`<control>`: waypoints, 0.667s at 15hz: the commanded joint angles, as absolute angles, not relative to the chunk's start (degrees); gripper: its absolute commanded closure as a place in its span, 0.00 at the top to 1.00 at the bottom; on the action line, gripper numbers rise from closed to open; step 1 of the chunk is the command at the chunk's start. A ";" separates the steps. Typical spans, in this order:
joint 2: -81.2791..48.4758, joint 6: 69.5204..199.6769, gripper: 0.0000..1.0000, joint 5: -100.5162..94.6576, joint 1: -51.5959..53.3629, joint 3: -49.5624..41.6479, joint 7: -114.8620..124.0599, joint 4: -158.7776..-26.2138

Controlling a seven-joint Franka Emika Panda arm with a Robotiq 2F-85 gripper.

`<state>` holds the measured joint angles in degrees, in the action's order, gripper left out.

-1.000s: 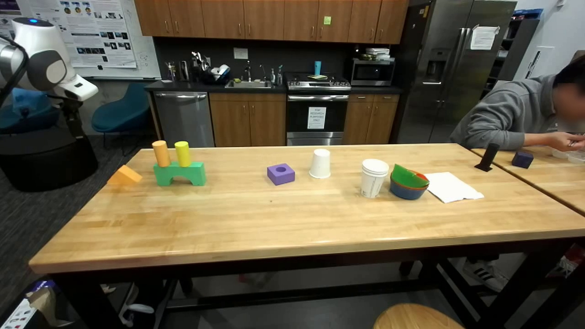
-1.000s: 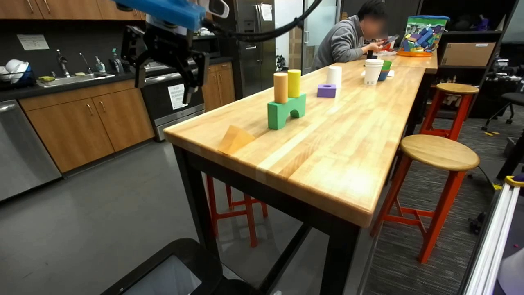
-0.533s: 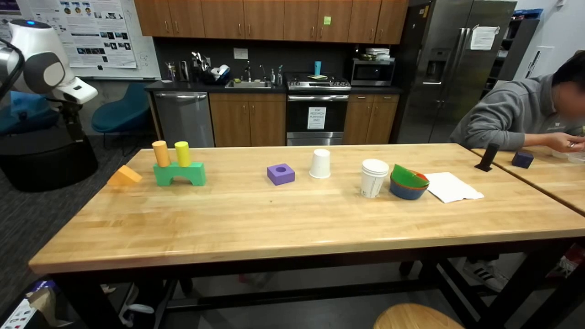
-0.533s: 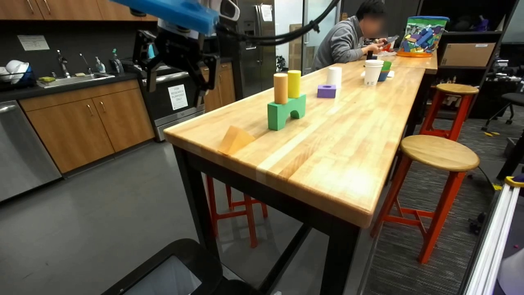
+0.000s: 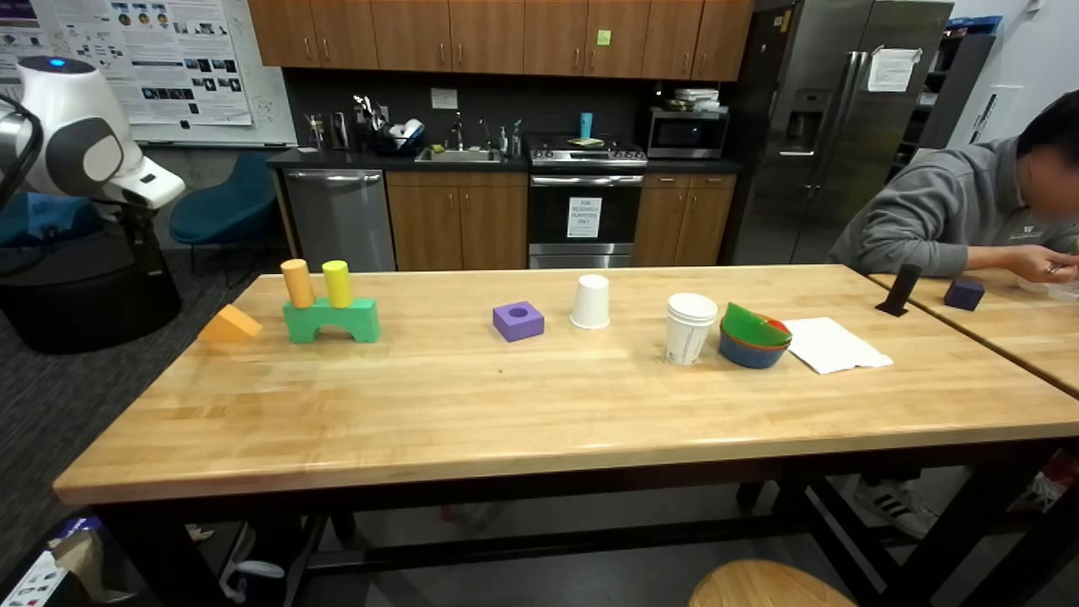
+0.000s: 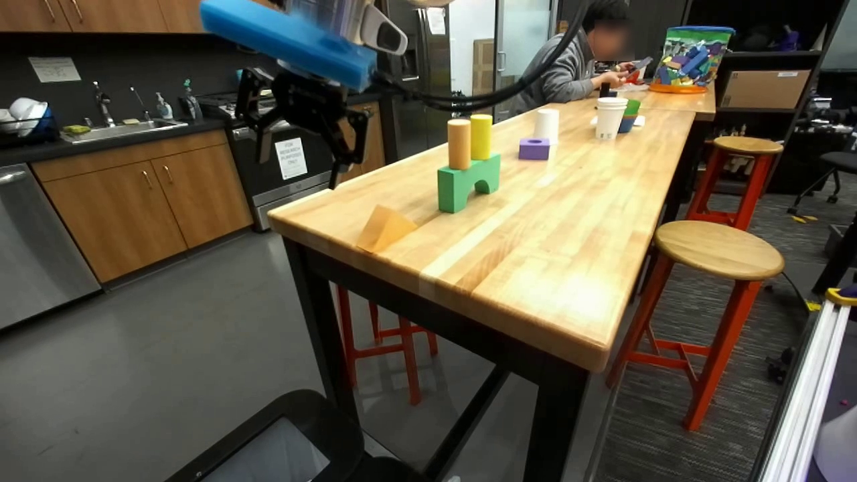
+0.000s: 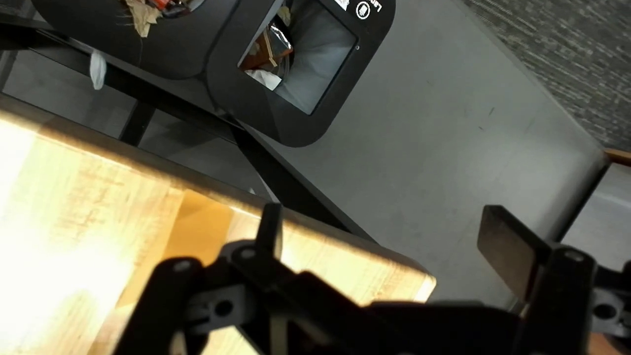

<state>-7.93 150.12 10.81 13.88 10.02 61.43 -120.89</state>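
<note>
Kitchen cabinets (image 5: 486, 38) stand behind a wooden desk (image 6: 556, 268). Near its end hangs the hand (image 6: 298, 167), spread wide, empty. Flat on top, a green arch (image 6: 457, 188) presumably keeps an orange cylinder (image 6: 459, 145) and yellow cylinder (image 6: 481, 136) upright; beside it, nearest the hand, an orange wedge (image 6: 386, 229) looks steady on a broad face.

In an exterior view, the near half of the table (image 5: 472, 405) offers a broad lane left to right. At far left, the green arch (image 5: 333, 315) blocks a low path, its orange cylinder (image 5: 297, 283) and yellow cylinder (image 5: 337, 284) a higher one; a narrow gap parts it from the orange wedge (image 5: 232, 324). A wide gap runs right to the purple block (image 5: 518, 327); beyond, the inverted cup (image 5: 591, 302), stacked cups (image 5: 687, 333) and bowls (image 5: 750, 352) leave tighter passages.
</note>
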 commanded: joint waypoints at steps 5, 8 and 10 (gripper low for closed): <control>-5.63 153.95 1.00 11.61 13.76 10.02 61.31 -125.73; -4.44 153.87 1.00 11.58 13.77 10.00 61.93 -127.36; -3.27 153.45 1.00 11.33 13.74 9.99 62.39 -128.53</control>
<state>-6.81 153.51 10.81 13.87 10.02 61.52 -125.30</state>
